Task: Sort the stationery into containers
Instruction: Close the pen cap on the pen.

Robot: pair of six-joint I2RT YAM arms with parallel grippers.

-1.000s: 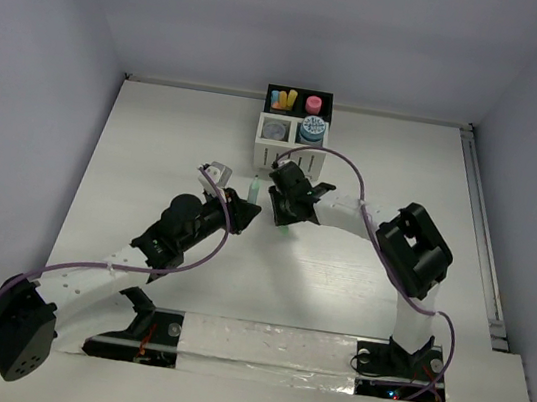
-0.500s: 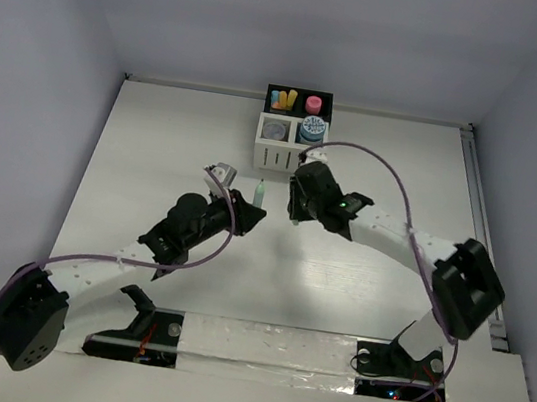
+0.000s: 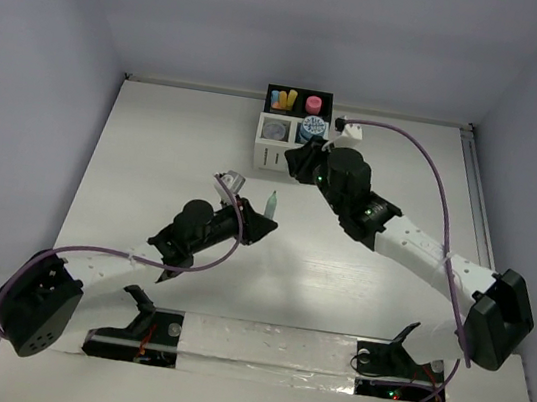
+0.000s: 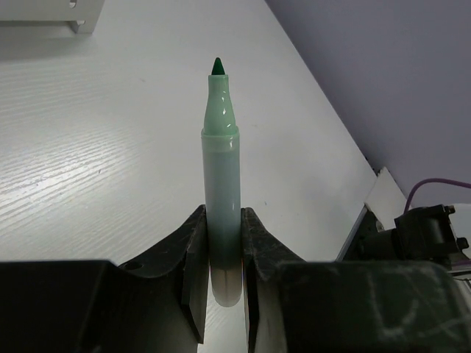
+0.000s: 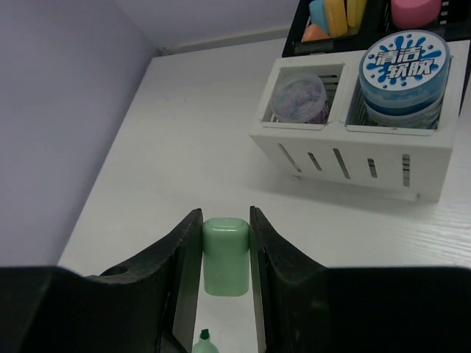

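- Top view: the organiser (image 3: pixel 267 156) stands at the far side of the table (image 3: pixel 153 164), and all four compartments have something in them. Coloured stubs (image 3: pixel 285 98) and a pink piece (image 3: pixel 313 104) sit in the black back pair. A clear tub (image 3: pixel 275 129) and a blue-white tub (image 3: pixel 310 128) sit in the white front pair.
- Also in this view, the left gripper (image 3: pixel 263 223) holds a green marker (image 3: pixel 271 204) upright mid-table. The right gripper (image 3: pixel 300 157) hangs just in front of the organiser (what it carries is hidden from here).
- Left wrist view: the jaws are pressed together on the lower barrel of the marker. It is uncapped, with its dark tip pointing away from the wrist.
- Right wrist view: the jaws pinch a green cap (image 5: pixel 226 254) above bare table, near the white bins but not over them. The marker's tip peeps in at the bottom edge.
- Judgement: the sort looks nearly finished, since marker and cap are the only stationery seen outside the organiser. What remains is probably joining the two (they are only a little apart now) and dropping the marker into a compartment. I cannot tell which one.
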